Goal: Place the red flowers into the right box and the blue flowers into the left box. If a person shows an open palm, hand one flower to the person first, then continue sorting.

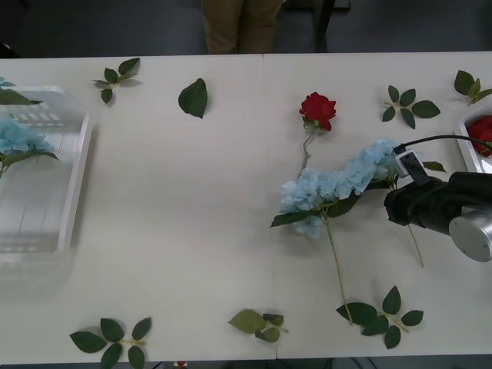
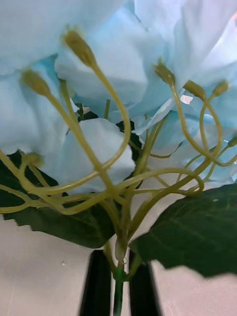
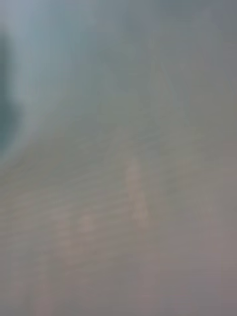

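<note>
The right gripper (image 2: 118, 284) holds a blue flower (image 1: 369, 165) by its thin green stem, its two black fingers (image 2: 96, 286) still closing on either side of it, as the right wrist view shows from just below the pale petals and dark leaves. In the front view the right arm reaches in from the right edge of the white counter (image 1: 192, 231), with the held bloom at its tip and touching a second blue flower (image 1: 311, 196) that lies on the counter, stem trailing toward the near edge. A single red flower (image 1: 317, 108) lies just beyond them, its stem running down toward the blue heads. The left box (image 1: 73, 184), a white slotted crate at the counter's left edge, contains another blue bloom (image 1: 19, 138). The right box (image 1: 467, 142) shows as a white rim at the far right with a red bloom (image 1: 482, 131) inside. Loose green leaf sprigs (image 1: 115, 75) are scattered about the counter. A person's legs (image 1: 240, 27) stand at the far side. No labels or writing can be read. The left gripper's state cannot be told.
</note>
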